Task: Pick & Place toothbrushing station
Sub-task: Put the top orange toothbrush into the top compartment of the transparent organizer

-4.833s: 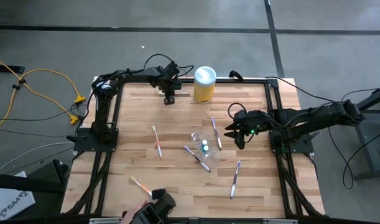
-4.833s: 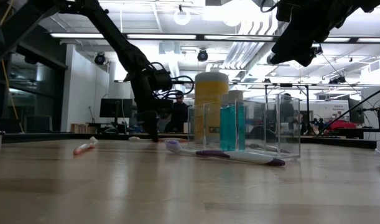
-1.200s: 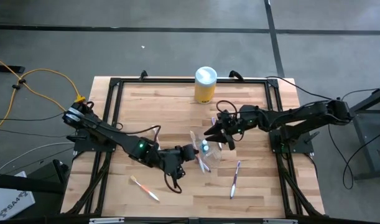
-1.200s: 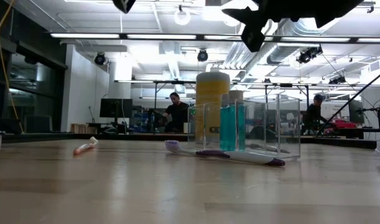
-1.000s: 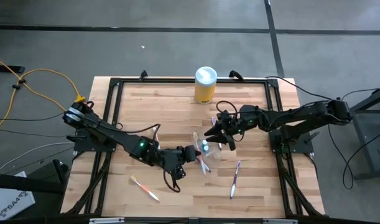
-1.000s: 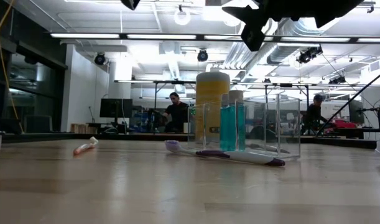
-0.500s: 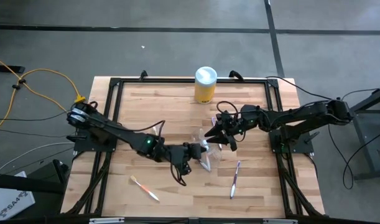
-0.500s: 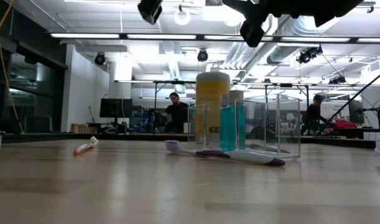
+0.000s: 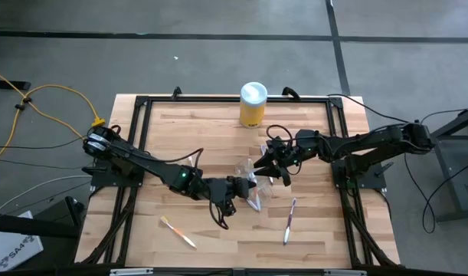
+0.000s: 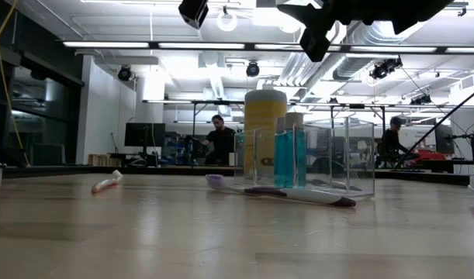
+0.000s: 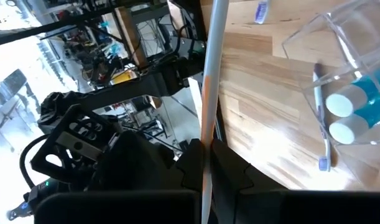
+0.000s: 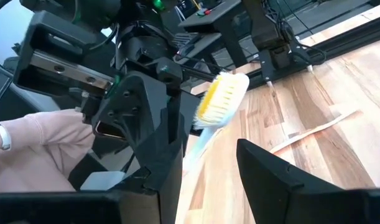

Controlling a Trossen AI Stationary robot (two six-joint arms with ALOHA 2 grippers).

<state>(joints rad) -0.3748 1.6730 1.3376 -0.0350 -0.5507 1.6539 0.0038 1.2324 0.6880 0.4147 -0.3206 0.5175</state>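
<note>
The tabletop [image 9: 180, 138] carries the station at its middle, and both my arms meet there. The clear cup [image 11: 345, 81] stands upright with the blue bottle but no brush inside. It sits just beside my left pincer [image 11: 205, 149], on that pincer's right-arm side, so the left is the nearer one. That pincer is clamped on a toothbrush [image 11: 209, 74], whose long axis runs straight out ahead past the cup's mouth. I judge the brush must be handed over to my right pincer first. My right pincer [image 12: 207, 146] hovers spread and empty, near the cup's far side.
</note>
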